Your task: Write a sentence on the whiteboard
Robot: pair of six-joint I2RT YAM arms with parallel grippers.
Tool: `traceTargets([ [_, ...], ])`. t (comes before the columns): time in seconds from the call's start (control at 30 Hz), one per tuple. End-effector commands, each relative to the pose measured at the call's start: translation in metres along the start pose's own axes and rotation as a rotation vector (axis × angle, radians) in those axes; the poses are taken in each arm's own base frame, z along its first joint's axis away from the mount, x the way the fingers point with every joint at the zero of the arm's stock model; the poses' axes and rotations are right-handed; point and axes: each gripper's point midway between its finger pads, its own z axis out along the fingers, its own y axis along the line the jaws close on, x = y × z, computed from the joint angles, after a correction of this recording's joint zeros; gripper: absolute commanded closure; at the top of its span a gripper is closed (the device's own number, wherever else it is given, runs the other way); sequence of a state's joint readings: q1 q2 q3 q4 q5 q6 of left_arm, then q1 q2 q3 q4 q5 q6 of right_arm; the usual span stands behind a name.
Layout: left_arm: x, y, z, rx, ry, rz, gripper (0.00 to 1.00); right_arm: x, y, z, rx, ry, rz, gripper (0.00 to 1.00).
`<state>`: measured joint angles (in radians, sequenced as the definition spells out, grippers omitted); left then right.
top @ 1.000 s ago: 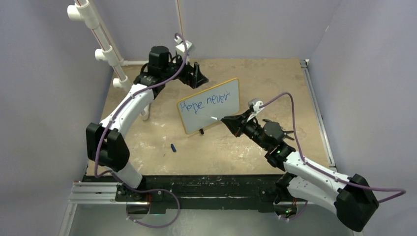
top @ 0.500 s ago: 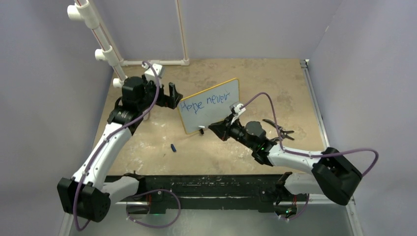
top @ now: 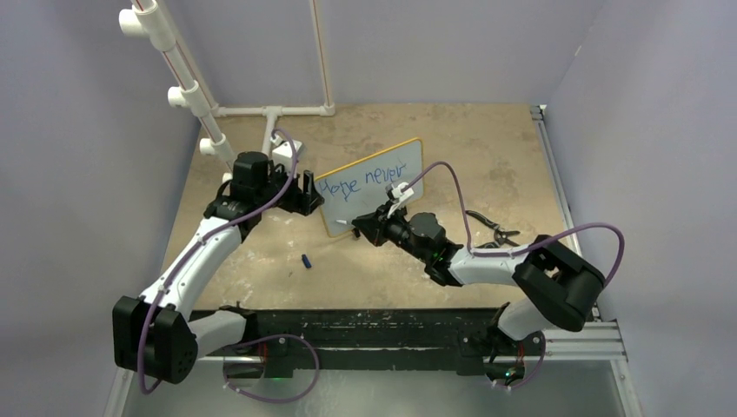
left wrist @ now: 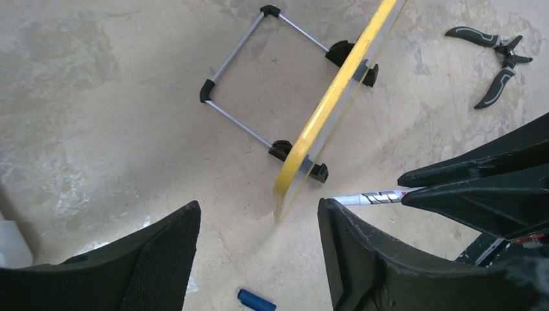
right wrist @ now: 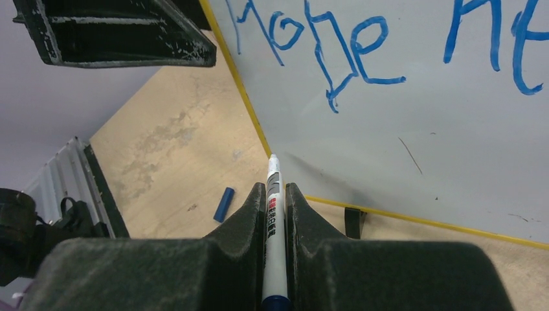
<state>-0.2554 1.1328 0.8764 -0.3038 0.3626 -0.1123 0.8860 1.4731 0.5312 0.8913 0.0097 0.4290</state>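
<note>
Your right gripper [right wrist: 275, 191] is clamped on a slim white marker [right wrist: 271, 175], its tip close to the smooth whiteboard [right wrist: 414, 110] at 7 o'clock from the blue words [right wrist: 311, 45] "Hope never". Your left gripper [left wrist: 259, 253] stands open by the board's yellow-framed edge at 9 o'clock. The board stands mid-surface [top: 487, 156].

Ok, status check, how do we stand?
Left tool open at left edge of whiteboard. Right tool shut on marker, tip at board's lower left. Sentence reads "Hope never", second line not begun. Blue cap, pliers lie aside.
</note>
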Motion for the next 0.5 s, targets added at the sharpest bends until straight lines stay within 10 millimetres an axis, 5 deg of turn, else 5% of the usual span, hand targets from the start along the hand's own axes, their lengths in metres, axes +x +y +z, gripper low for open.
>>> traceTargets([
  [0.0, -0.004, -0.008, 0.008, 0.072, -0.016, 0.027, 0.36, -0.028, 0.006, 0.011, 0.018, -0.102, -0.006, 1.00],
  [0.47, 0.006, -0.007, 0.017, 0.081, 0.004, 0.028, 0.58, -0.018, -0.009, 0.018, 0.087, -0.097, -0.018, 1.00],
])
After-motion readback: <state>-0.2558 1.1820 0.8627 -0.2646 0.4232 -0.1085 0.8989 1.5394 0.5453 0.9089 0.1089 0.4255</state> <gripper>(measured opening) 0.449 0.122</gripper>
